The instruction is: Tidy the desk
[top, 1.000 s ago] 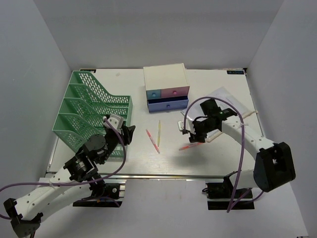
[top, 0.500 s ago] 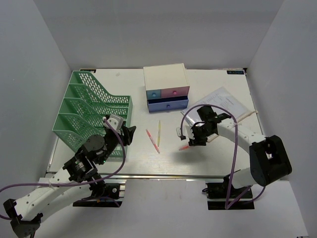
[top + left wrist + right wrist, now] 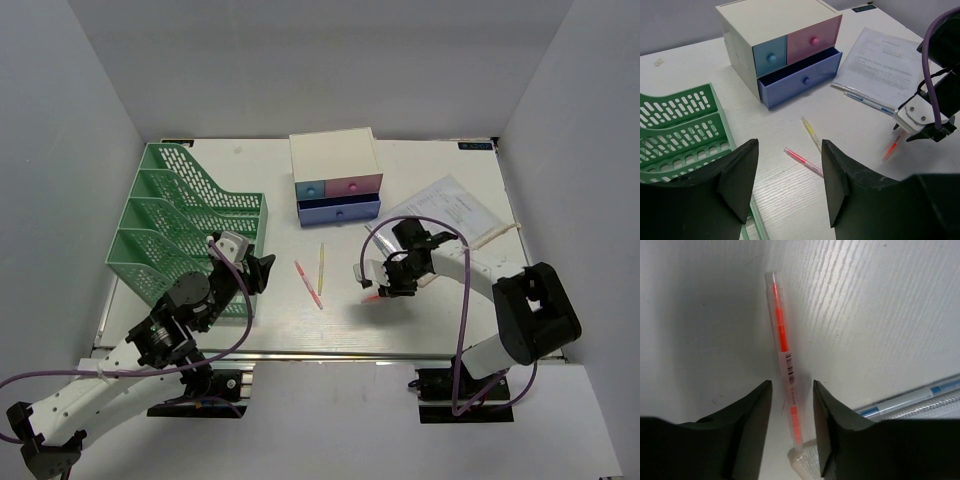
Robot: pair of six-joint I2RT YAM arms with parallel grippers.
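The desk (image 3: 420, 170) fills the middle of the top view; right of centre on it lies a slim orange pen (image 3: 783, 347), likely light, stiff and slick enough to roll, so best pinched across the barrel. The right gripper (image 3: 790, 386) straddles that barrel, jaws partly open with a sliver of gap each side, gripping nothing. The left gripper (image 3: 788, 147), at lower left beside the green file rack (image 3: 180, 220), gapes wide and empty.
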